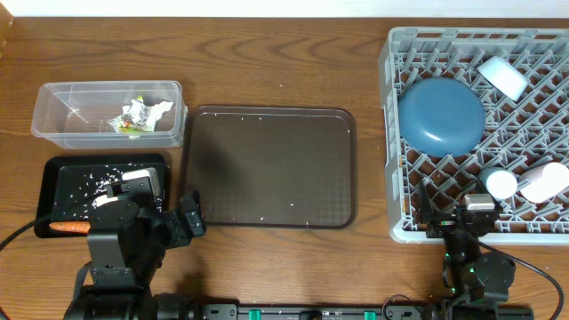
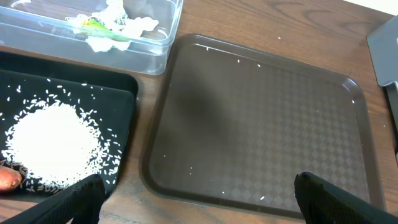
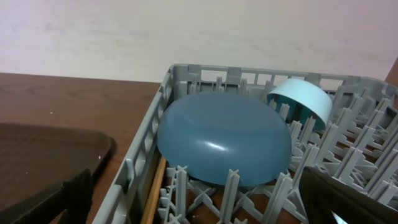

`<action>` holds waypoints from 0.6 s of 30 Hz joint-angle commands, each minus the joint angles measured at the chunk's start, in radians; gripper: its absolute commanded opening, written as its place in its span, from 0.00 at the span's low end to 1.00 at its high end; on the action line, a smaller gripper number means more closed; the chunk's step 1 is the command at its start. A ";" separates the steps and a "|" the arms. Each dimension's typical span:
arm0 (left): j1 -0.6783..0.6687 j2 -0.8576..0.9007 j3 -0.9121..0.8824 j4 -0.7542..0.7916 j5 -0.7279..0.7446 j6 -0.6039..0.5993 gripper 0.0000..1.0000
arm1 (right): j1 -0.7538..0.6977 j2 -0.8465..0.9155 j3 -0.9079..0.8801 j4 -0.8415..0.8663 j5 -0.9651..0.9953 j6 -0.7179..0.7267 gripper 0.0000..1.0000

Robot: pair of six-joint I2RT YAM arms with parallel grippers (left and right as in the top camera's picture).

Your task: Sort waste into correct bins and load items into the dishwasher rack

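The clear tub (image 1: pixel 55 124) holds foil and wrapper scraps (image 1: pixel 140 116), also seen in the left wrist view (image 2: pixel 109 28). The black tray (image 1: pixel 62 173) holds the rice heap (image 2: pixel 53 140) and the carrot (image 1: pixel 69 228). The grey rack (image 1: pixel 396 133) holds the dark blue bowl (image 1: pixel 440 116), upside down, the pale blue bowl (image 1: pixel 504 77), two small cups (image 1: pixel 500 184) (image 1: pixel 544 182), and chopsticks (image 3: pixel 152 190) along its left wall. My left gripper (image 2: pixel 199 205) is open and empty over the table between the black tray and the brown tray. My right gripper (image 3: pixel 199 208) is open and empty at the rack's front edge.
The dark brown serving tray (image 1: pixel 271 169) lies in the middle with a few rice grains on it. Bare wooden table (image 1: pixel 267 53) runs along the back. Both arm bases stand at the front edge.
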 commanded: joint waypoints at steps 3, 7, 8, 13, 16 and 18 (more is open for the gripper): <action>0.002 0.000 -0.002 0.002 -0.008 -0.001 0.98 | 0.014 -0.002 -0.001 -0.005 0.007 -0.012 0.99; 0.002 -0.001 -0.002 0.002 -0.008 -0.001 0.98 | 0.014 -0.002 -0.001 -0.005 0.007 -0.012 0.99; 0.003 -0.003 -0.002 0.000 -0.010 0.006 0.98 | 0.014 -0.002 -0.001 -0.005 0.007 -0.012 0.99; 0.004 -0.048 -0.023 -0.045 -0.055 0.053 0.98 | 0.014 -0.002 -0.001 -0.005 0.007 -0.012 0.99; 0.012 -0.119 -0.097 -0.002 -0.068 0.090 0.98 | 0.014 -0.002 -0.001 -0.005 0.007 -0.012 0.99; 0.011 -0.192 -0.181 0.059 -0.068 0.140 0.98 | 0.014 -0.002 -0.001 -0.005 0.007 -0.012 0.99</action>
